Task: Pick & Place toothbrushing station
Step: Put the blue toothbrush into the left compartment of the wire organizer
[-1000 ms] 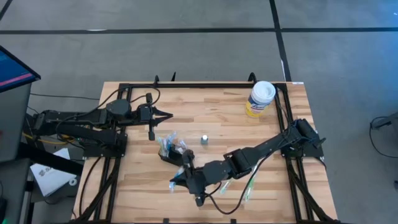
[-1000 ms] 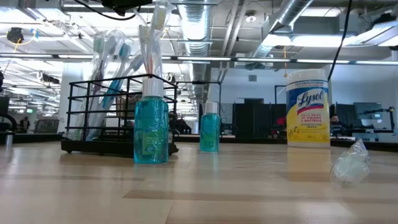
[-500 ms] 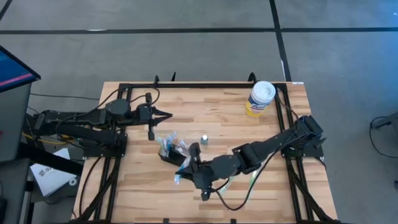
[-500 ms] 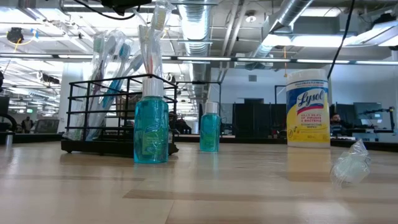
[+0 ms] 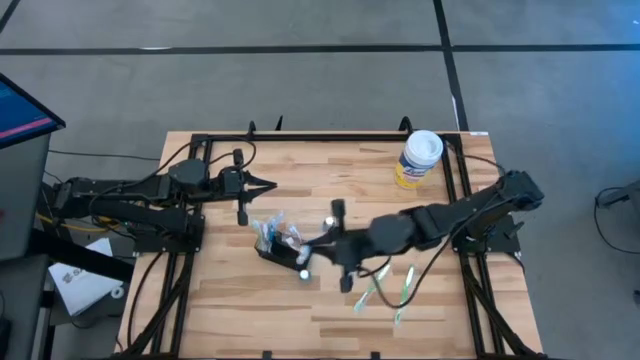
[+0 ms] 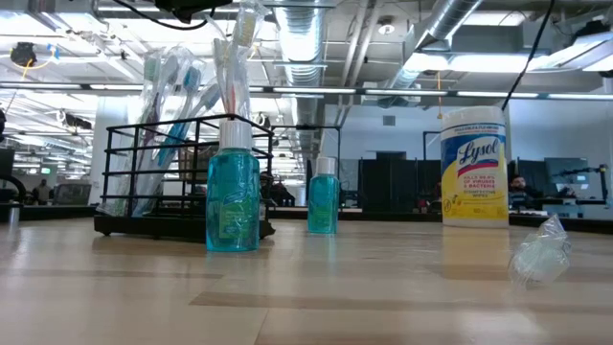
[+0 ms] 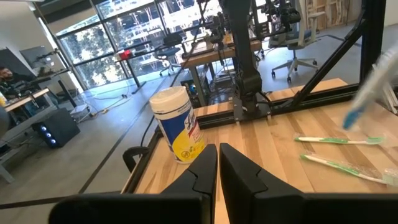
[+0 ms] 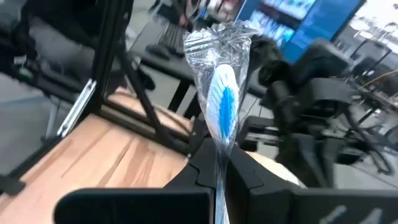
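Note:
The toothbrushing station (image 5: 272, 243) is a black wire holder (image 6: 163, 177) standing on its base at the table's middle left, with wrapped toothbrushes upright in it. My right gripper (image 5: 318, 249) hovers just right of it, shut on a blue-and-white toothbrush (image 8: 221, 102) in clear wrap. My left gripper (image 5: 268, 183) hangs shut and empty over the far left of the table, also seen as (image 7: 217, 167). Two blue bottles (image 6: 233, 182) (image 6: 323, 196) stand by the station. My right gripper pinches the wrapped toothbrush's handle (image 8: 220, 163) between its two fingers, through the clear wrap. The fingers come nearly level from the table's right and lie across the brush. Its bristle head (image 8: 222, 93) sticks out beyond the fingers, and the brush (image 5: 304, 266) is lifted clear of the table.
Two green toothbrushes (image 5: 370, 292) (image 5: 405, 285) lie on the table near the front, right of centre. A yellow wipes canister (image 5: 418, 160) stands at the far right. A crumpled clear wrapper (image 6: 542, 251) lies on the table. Black frame rails border the table.
My right gripper has risen and gone toward the table's far edge and a little to the right, carrying the wrapped toothbrush clear of the table, to beside the station. The green toothbrushes it was covering now show.

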